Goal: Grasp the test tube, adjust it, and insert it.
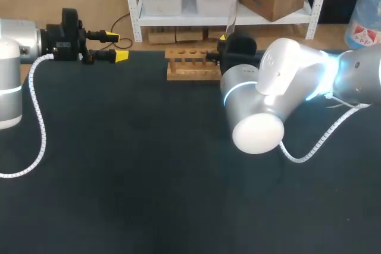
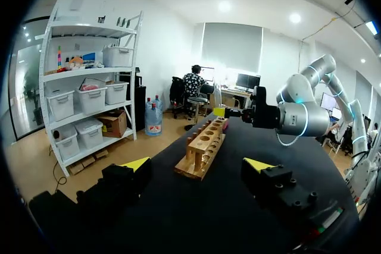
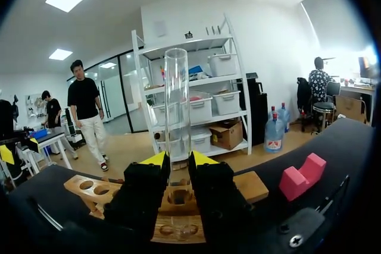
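Note:
A clear glass test tube (image 3: 177,99) stands upright between the yellow-tipped fingers of my right gripper (image 3: 178,160), which is opening. Its lower end is right over a hole at the near end of the wooden rack (image 3: 178,201); I cannot tell how deep it sits. In the head view the right gripper (image 1: 221,47) is at the rack's (image 1: 191,63) right end, mostly hidden by the arm, and the tube (image 1: 230,25) rises above it. My left gripper (image 1: 117,47) hangs open at the table's far left, pointing toward the rack (image 2: 202,147) from well short of it, nothing between its fingers (image 2: 137,163).
A pink notched block (image 3: 303,176) lies on the dark table beside the rack, on the right gripper's side. My right arm's elbow (image 1: 259,117) juts over the table's middle right. The rack has several open holes.

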Available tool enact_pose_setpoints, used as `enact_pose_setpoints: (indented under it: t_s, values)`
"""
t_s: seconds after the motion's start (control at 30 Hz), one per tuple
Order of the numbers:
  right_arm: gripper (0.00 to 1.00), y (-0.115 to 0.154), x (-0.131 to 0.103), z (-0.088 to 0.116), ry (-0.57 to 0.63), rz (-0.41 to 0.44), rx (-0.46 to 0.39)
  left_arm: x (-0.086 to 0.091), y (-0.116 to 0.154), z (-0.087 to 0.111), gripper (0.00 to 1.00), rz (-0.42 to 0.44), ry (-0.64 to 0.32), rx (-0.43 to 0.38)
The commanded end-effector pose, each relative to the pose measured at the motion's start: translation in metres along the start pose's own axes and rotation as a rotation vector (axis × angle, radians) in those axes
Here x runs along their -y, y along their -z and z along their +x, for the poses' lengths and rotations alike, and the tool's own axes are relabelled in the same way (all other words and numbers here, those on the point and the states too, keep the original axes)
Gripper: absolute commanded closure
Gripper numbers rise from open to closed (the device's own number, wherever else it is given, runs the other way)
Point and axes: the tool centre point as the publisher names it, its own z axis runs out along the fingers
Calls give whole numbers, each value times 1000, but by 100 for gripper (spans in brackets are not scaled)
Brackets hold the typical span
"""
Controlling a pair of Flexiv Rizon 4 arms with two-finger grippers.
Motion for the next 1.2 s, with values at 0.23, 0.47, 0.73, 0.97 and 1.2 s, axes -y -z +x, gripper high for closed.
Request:
enact_pose_setpoints:
  t_s: [0.23,0.47,0.73,0.97,1.2]
  values:
    - [0,-2,2,-1,8,-119,-4,1,0,1,0,-4,-3,5]
    - [0,2,0,-9,16,-118,-12,1,0,1,0,-4,-3,5]
    - [0,27,-4,-27,-9,-241,-75,1,0,1,0,-4,-3,5]
    - [0,51,-7,-35,-3,-463,-154,1,0,1,0,-4,-3,5]
    - [0,65,-5,-45,-24,-598,-170,1,0,1,0,-4,-3,5]
